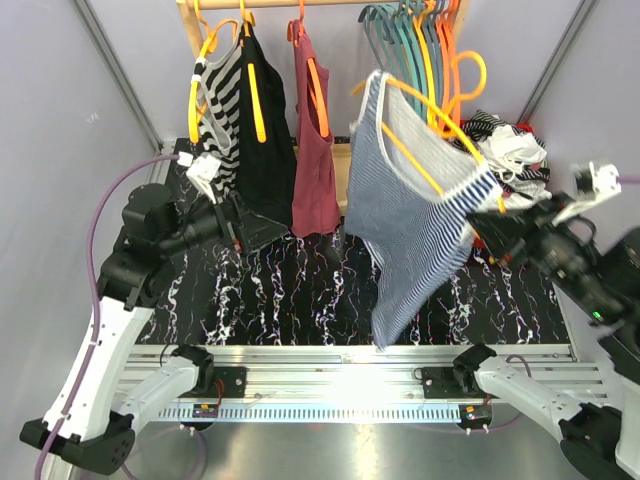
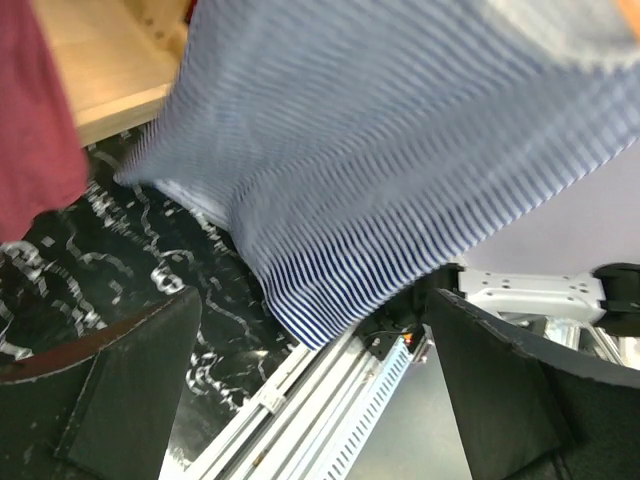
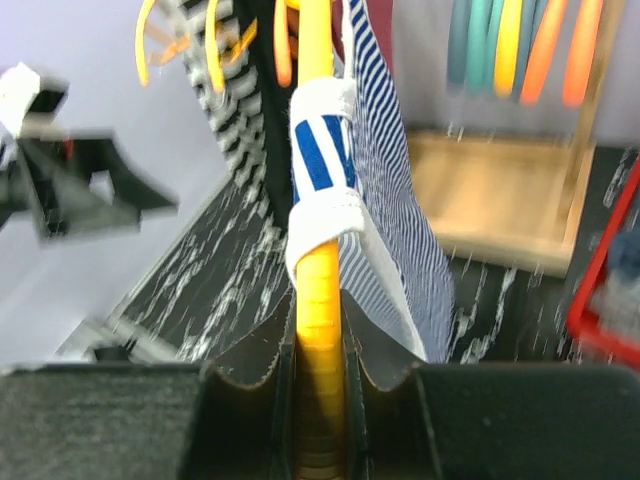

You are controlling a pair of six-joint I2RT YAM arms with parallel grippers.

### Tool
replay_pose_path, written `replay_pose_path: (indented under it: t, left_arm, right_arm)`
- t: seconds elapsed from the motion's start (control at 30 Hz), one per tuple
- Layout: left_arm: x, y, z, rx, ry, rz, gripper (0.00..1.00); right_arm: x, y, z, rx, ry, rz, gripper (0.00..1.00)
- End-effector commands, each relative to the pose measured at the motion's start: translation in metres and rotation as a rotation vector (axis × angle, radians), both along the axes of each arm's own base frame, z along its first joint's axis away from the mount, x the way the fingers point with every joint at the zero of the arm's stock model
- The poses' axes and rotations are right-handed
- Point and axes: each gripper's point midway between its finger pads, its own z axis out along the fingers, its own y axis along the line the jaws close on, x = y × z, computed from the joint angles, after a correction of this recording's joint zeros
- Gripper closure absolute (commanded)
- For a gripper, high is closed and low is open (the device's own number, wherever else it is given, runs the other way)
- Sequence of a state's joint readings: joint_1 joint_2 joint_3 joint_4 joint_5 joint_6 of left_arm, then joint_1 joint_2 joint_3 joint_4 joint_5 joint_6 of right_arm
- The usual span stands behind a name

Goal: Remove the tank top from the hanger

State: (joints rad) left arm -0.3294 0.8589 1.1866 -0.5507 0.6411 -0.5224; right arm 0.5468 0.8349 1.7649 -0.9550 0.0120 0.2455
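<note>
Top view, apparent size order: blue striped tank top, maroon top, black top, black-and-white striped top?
Largest: blue striped tank top.
Next: black top and maroon top, too alike to rank.
Smallest: black-and-white striped top.

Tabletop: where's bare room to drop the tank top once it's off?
Bare: the tabletop centre, bordered by the left gripper, the maroon top behind, the hanging tank top and the front rail. Smaller patch front right, near the right gripper. Crowded: the back rack of clothes and the pile back right.
</note>
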Motion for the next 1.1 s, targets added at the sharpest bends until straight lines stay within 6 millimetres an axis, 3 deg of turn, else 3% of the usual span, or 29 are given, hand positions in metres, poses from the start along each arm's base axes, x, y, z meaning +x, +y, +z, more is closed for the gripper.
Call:
replay_pose_path:
  t: [0.0,0.07,0.1,0.13,0.37,0.47,0.6,0.77,1.0,1.07]
  left_arm:
    - [-0.012,-0.026,0.04,-0.055,-0.101,-0.152,0.01]
    - [-0.016,-0.038,0.048,-0.038,-0.12,-0.187,0.01]
    - [-0.016,-0.051,0.038,0.01,-0.104,-0.205,0.01]
    - [-0.017,-0.057,0.043,0.021,-0.123,-0.207,0.01]
    - [0.005,-0.092,0.022,0.11,-0.089,-0.116,0.01]
    - [0.019,-0.11,0.001,0.175,-0.053,-0.071,0.01]
    - [0.03,-0.126,-0.009,0.196,-0.044,-0.021,0.01]
    - [0.056,-0.125,-0.038,0.33,0.008,0.105,0.01]
    - [0.073,-0.137,-0.074,0.444,0.048,0.124,0.14]
    - [0.079,-0.141,-0.082,0.474,0.061,0.13,0.22]
  right_arm:
    - [-0.045,-0.005,-0.052,-0.023,0.266,0.067,1.0]
    - [-0.059,-0.009,-0.064,-0.011,0.347,0.072,1.0]
    - [-0.067,-0.012,-0.078,-0.028,0.414,0.065,1.0]
    - [-0.072,-0.013,-0.083,-0.025,0.446,0.067,1.0]
    - [-0.091,-0.009,-0.11,0.036,0.597,0.076,1.0]
    - [-0.09,-0.002,-0.124,0.031,0.651,0.095,1.0]
    - [-0.085,0.003,-0.134,0.022,0.683,0.099,1.0]
    - [-0.079,0.007,-0.136,0.02,0.686,0.102,1.0]
    - [-0.071,0.014,-0.139,0.018,0.692,0.112,1.0]
    - [-0.069,0.016,-0.139,0.014,0.687,0.115,1.0]
